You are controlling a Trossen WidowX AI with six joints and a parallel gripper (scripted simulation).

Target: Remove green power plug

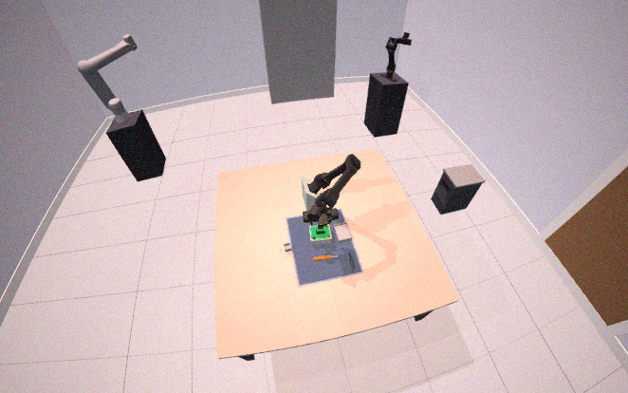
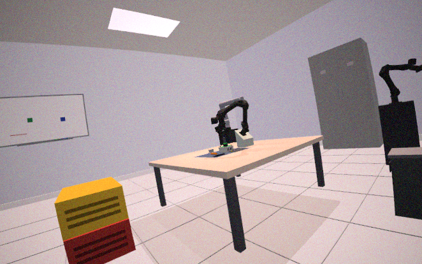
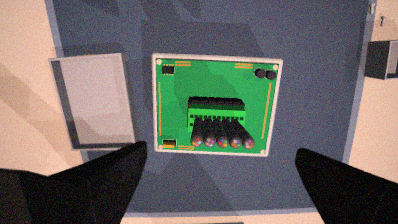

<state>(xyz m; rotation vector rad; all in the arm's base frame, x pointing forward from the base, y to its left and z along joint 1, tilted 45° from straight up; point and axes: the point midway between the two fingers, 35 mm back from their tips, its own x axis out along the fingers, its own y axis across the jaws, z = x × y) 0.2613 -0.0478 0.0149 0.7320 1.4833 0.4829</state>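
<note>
In the wrist view, the spread, unladen pincer (image 1: 323, 223) (image 2: 224, 141) (image 3: 221, 152) points toward the green plug (image 3: 216, 116), its long axis running left-to-right near frame centre.

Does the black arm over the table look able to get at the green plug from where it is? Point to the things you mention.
Probably yes: the tool (image 3: 221, 152) is open, and nothing shows between it and the plug (image 3: 217, 114).
</note>
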